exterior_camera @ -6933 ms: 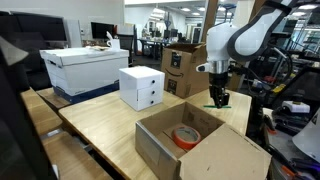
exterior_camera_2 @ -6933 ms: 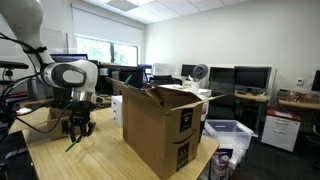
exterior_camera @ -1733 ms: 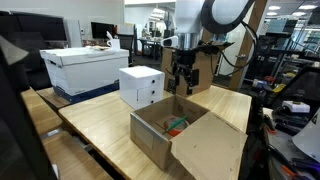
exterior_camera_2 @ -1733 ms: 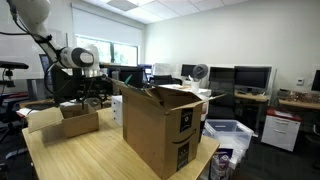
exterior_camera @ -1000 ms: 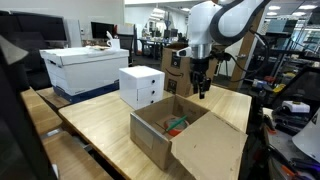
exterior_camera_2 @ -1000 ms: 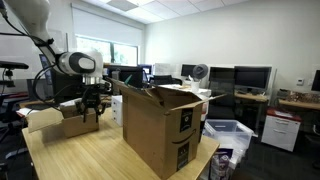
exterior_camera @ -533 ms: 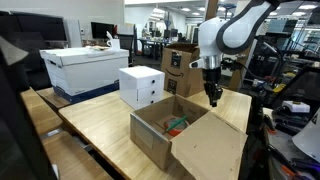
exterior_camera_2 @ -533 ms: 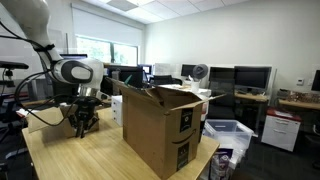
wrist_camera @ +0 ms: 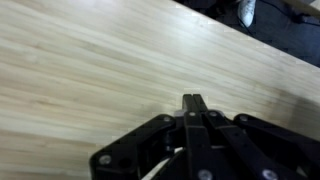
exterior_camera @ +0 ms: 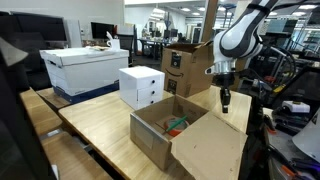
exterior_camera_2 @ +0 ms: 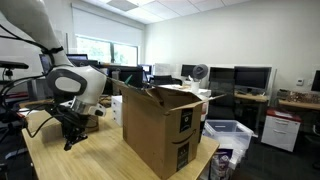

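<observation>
In an exterior view, the gripper (exterior_camera: pixel 224 101) hangs shut and empty just beside the open cardboard box (exterior_camera: pixel 150 143) on the table (exterior_camera: pixel 95 118); a sideways swing could knock its flap. In an exterior view, the gripper (exterior_camera_2: pixel 68 141) is low over the table. In the wrist view, the fingertips (wrist_camera: pixel 193 102) touch each other over bare wood; going lower, they could hit it.

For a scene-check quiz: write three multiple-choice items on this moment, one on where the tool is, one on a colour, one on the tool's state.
1. The tool is:
A) over the bare table beside the open low box
B) down inside that box
C) under the table

2. The small cube box on the table is:
A) black
B) white
C) red

3. The tool's jaws are:
A) wide open
B) shut on a tape roll
C) shut, nothing between them

Answers: A, the wrist view shows only wood below it. B, its faces are plainly white. C, the fingertips meet in the wrist view.
</observation>
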Controlling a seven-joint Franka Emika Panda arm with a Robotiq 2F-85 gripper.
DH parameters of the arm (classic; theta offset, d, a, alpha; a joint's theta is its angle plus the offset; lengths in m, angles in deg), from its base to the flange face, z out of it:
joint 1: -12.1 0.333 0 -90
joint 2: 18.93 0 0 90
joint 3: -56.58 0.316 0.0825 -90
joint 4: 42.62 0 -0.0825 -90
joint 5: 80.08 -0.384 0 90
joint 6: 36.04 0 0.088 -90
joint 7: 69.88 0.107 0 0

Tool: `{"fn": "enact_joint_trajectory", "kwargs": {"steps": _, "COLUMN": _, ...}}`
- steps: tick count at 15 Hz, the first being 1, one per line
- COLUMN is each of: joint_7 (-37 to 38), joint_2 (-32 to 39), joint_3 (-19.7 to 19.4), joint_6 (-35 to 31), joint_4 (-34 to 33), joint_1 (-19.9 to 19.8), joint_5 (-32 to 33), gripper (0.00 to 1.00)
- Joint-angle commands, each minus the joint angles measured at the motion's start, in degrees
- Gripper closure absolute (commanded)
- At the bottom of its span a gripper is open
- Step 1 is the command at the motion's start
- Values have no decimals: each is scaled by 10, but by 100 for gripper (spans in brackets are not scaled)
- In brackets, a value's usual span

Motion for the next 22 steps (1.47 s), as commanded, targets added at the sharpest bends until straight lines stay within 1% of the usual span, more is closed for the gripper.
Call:
{"fn": "enact_joint_trajectory", "kwargs": {"steps": 1, "joint_7": -19, "joint_2": -44, "joint_3": -2, "joint_6": -23, "joint_4": 49, "joint_1": -9, "joint_5": -74, "gripper": 98}}
{"fn": "enact_joint_trajectory", "kwargs": {"steps": 5, "joint_7": -10, "joint_2": -63, "joint_3": -5, "joint_6": -59, "joint_4": 84, "joint_1": 0, "joint_5": -134, "gripper": 98}}
{"fn": "enact_joint_trajectory", "kwargs": {"steps": 6, "joint_7": -9, "joint_2": -33, "joint_3": -7, "joint_6": -57, "joint_4": 49, "joint_1": 1, "joint_5": -142, "gripper": 98}}
{"fn": "enact_joint_trajectory", "kwargs": {"steps": 9, "joint_7": -12, "joint_2": -33, "joint_3": -5, "joint_6": -58, "joint_4": 46, "joint_1": 4, "joint_5": -160, "gripper": 98}}
{"fn": "enact_joint_trajectory", "kwargs": {"steps": 10, "joint_7": -14, "joint_2": -49, "joint_3": -3, "joint_6": -58, "joint_4": 63, "joint_1": 6, "joint_5": -170, "gripper": 98}}
{"fn": "enact_joint_trajectory", "kwargs": {"steps": 11, "joint_7": -11, "joint_2": -46, "joint_3": -2, "joint_6": -54, "joint_4": 58, "joint_1": 8, "joint_5": -176, "gripper": 98}}
{"fn": "enact_joint_trajectory", "kwargs": {"steps": 13, "joint_7": 19, "joint_2": -28, "joint_3": 7, "joint_6": -41, "joint_4": 49, "joint_1": 21, "joint_5": -155, "gripper": 98}}
{"fn": "enact_joint_trajectory", "kwargs": {"steps": 15, "joint_7": 29, "joint_2": -21, "joint_3": 15, "joint_6": -38, "joint_4": 46, "joint_1": 30, "joint_5": -146, "gripper": 98}}
{"fn": "enact_joint_trajectory", "kwargs": {"steps": 18, "joint_7": 43, "joint_2": -15, "joint_3": 29, "joint_6": -43, "joint_4": 46, "joint_1": 45, "joint_5": -145, "gripper": 98}}
{"fn": "enact_joint_trajectory", "kwargs": {"steps": 22, "joint_7": 60, "joint_2": -24, "joint_3": 46, "joint_6": -31, "joint_4": 46, "joint_1": 62, "joint_5": -150, "gripper": 98}}
